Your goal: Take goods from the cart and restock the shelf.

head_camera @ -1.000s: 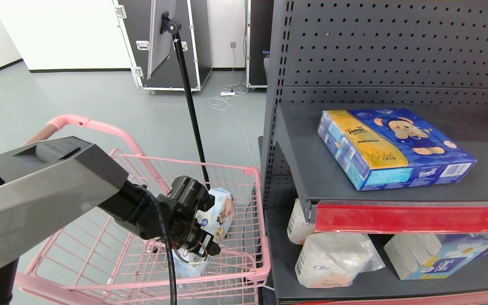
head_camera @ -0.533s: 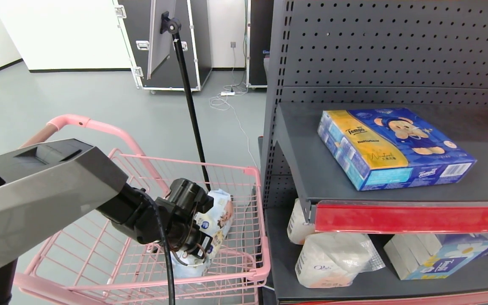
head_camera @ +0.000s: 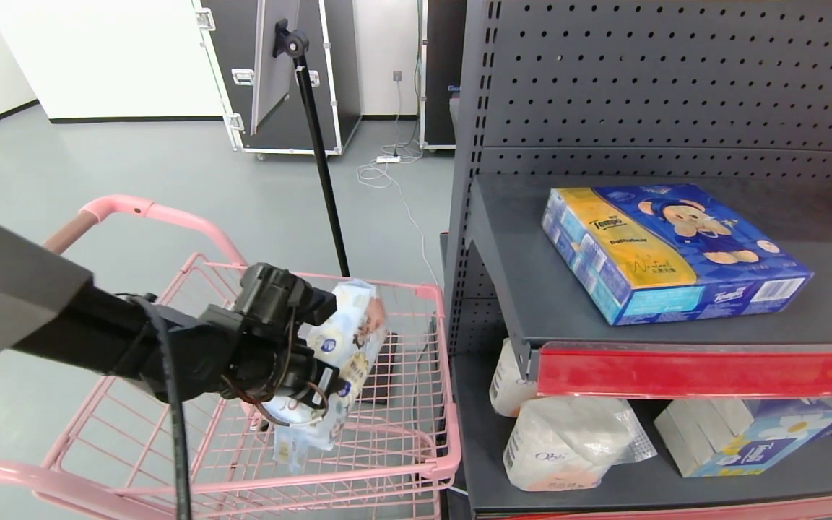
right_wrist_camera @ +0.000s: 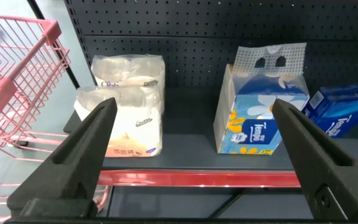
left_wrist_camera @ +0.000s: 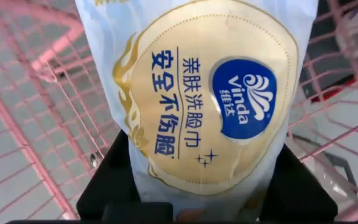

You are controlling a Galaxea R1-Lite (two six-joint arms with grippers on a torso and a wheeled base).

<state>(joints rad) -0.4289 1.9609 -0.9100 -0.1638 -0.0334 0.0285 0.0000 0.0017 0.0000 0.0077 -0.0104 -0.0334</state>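
My left gripper is shut on a white soft tissue pack with a blue round logo, holding it upright inside the pink cart, its top level with the far rim. In the left wrist view the pack sits between the black fingers. My right gripper is open with nothing in it, in front of the lower shelf. The grey upper shelf carries a blue and yellow tissue box.
The lower shelf holds white tissue packs, a blue tissue bag and a blue box. A black stand pole rises behind the cart. Bare shelf lies left of the box on the upper shelf.
My left arm has risen and drawn back to the left, lifting the tissue pack off the cart floor to rim height. The shelf goods have not moved.
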